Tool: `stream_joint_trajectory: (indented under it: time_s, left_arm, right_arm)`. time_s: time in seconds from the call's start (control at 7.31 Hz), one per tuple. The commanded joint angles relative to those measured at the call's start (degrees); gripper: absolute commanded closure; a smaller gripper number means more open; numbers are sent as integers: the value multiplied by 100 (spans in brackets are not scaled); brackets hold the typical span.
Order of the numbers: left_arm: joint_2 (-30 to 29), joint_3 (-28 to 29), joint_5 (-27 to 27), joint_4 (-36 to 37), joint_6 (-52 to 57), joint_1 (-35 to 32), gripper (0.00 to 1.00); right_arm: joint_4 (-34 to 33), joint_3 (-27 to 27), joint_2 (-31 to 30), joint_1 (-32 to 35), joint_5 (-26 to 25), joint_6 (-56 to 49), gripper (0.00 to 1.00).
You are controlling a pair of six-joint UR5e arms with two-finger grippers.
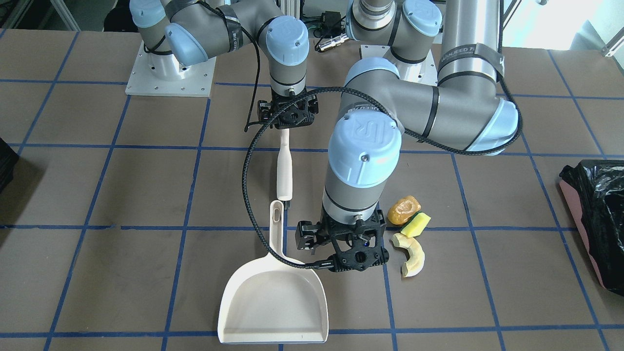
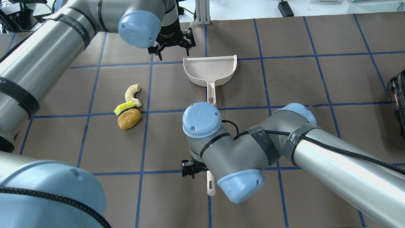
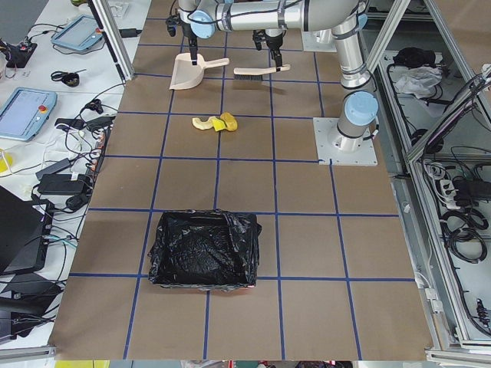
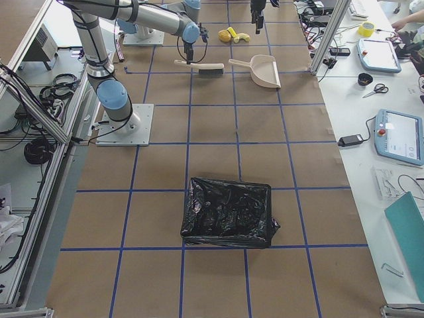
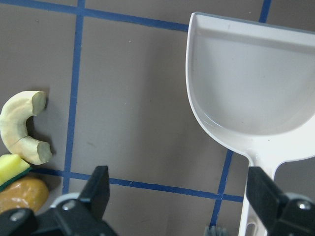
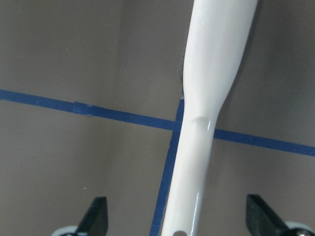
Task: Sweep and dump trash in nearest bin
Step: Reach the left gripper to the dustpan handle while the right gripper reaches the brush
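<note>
The trash lies together on the table: an orange-brown lump, a yellow-green sponge block and a curved squash slice. My left gripper is open and empty, hovering between the trash and the white dustpan. My right gripper is open, its fingers standing either side of the white brush handle without touching it. The salmon-pink bin with its black bag stands at the table's end on my left, and it also shows in the exterior left view.
The dustpan lies flat with its handle pointing at the brush's bristle head. A black container stands at the table's end on my right. My right arm's wrist covers most of the brush from overhead.
</note>
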Motion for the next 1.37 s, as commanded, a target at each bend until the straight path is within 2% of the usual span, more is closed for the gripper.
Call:
stream_joint_trajectory:
  time_s: [0.0, 0.14, 0.27, 0.41, 0.55, 0.68, 0.82, 1.23]
  left_arm:
    - [-391, 185, -184, 161, -300, -300, 0]
    - [-488, 186, -203, 197, -223, -388, 0]
    - [-559, 177, -204, 232, -74, -572, 1]
    - [-612, 81, -204, 242, -38, -635, 1]
    - [-612, -59, -212, 250, -20, -661, 9]
    - [-534, -295, -186, 259, 259, -757, 14]
    - [-446, -558, -203, 416, 357, -793, 13]
    - [-410, -754, -186, 532, 384, -987, 13]
  right_arm:
    - [-208, 193, 86, 17, 10, 413, 2]
    - [-225, 193, 112, 17, 79, 424, 4]
    - [-225, 185, 113, 17, 158, 407, 16]
    - [-225, 167, 121, 17, 159, 389, 44]
    - [-225, 176, 122, 17, 168, 389, 83]
    - [-208, 193, 130, 17, 168, 415, 100]
    - [-199, 193, 122, 17, 168, 450, 100]
    - [-112, 193, 69, 8, 133, 607, 100]
